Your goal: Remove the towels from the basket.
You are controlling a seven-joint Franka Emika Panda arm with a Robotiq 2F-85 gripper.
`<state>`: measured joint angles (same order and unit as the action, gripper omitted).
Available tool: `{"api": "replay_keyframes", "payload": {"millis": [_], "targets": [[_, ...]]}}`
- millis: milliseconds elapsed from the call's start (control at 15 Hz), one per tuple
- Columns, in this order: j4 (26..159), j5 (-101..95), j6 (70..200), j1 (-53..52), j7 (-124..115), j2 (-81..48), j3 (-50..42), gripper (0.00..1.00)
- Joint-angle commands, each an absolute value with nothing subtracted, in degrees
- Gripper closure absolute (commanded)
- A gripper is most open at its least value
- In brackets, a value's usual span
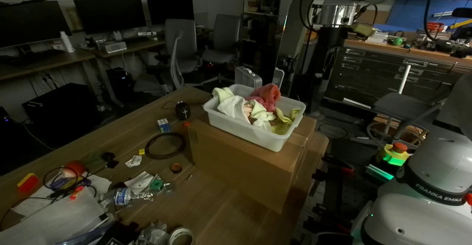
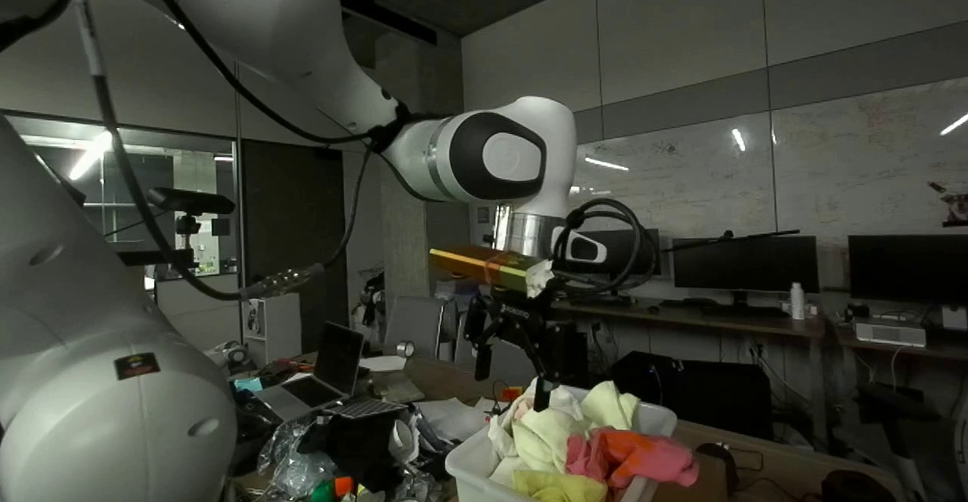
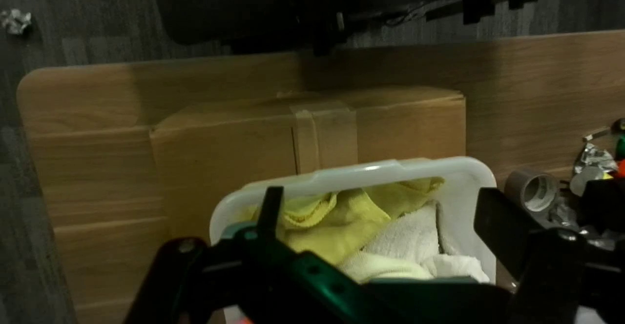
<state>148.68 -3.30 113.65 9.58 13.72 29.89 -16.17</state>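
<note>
several crumpled cloth towels (image 1: 233, 106): white, pale yellow, strong yellow and pink, heaped together inside a white rectangular plastic basket (image 1: 239, 130)
pink towel (image 2: 658, 458): part of the heap, tinged orange in an exterior view, where one end reaches out over the basket's rim
basket: upright on a brown taped cardboard box (image 1: 236, 167), its rim showing in all three views
black two-fingered claw (image 2: 513, 381): pointing down, its fingers (image 3: 269, 212) standing well apart
towels and claw: in the wrist view, yellow and white cloth shows through the gap between the fingers; in an exterior view the heap shows below the claw, one fingertip in front of pale cloth, and whether it touches cannot be told
white jointed robot arm (image 2: 499, 154): bent, carrying the claw; an orange-yellow flat block (image 2: 473, 264) sits just above the fingers' linkage
cardboard box: on a wood-grain table (image 1: 221, 211), near one end of it
near the box: a small black rounded device (image 1: 183, 111) marked with a white cross, a colour-squared puzzle cube (image 1: 163, 125) and a coiled dark cable (image 1: 164, 157)
table clutter: a clear plastic bottle (image 1: 123, 197) on its side, loose white papers (image 1: 55, 219), an open grey laptop (image 2: 311, 391)
near the arm's base: a red-topped yellow stop button (image 1: 396, 152)
room behind: black flat monitors (image 1: 109, 15), grey office chairs (image 1: 184, 31)
</note>
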Motion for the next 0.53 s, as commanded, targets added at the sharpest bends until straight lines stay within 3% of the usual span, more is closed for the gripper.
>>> {"api": "replay_keyframes", "payload": {"millis": [0, 467], "targets": [[146.34, -1.51, 122.76, 7.61, 13.47, 26.60, -13.54, 0.00], [140.34, 1.79, 141.29, 4.85, 8.85, 13.88, -9.94, 0.00]]}}
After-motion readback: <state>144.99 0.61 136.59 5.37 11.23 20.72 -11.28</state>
